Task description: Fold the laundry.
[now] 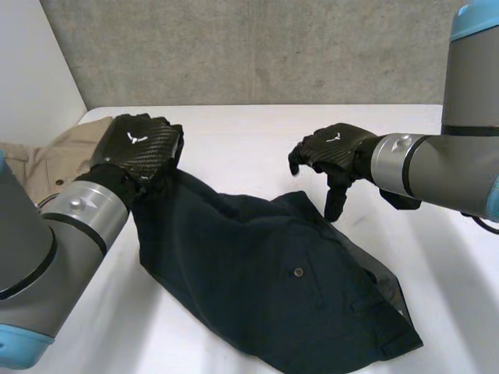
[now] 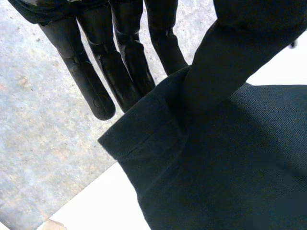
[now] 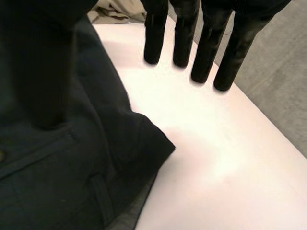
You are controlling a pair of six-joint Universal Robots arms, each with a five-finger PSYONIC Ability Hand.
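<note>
On the white worktop (image 1: 257, 148) dark trousers (image 1: 257, 288) lie spread, one end lifted and pinched between thumb and straight fingers of the left hand (image 1: 139, 148), while the right hand (image 1: 335, 152) hovers released above their far edge, its thumb perhaps touching the cloth.

No legible text or labels

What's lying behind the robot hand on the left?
A beige garment lies on the white table behind the left robot hand, which pinches the dark garment. The left arm covers part of it, so its full shape is hidden.
</note>
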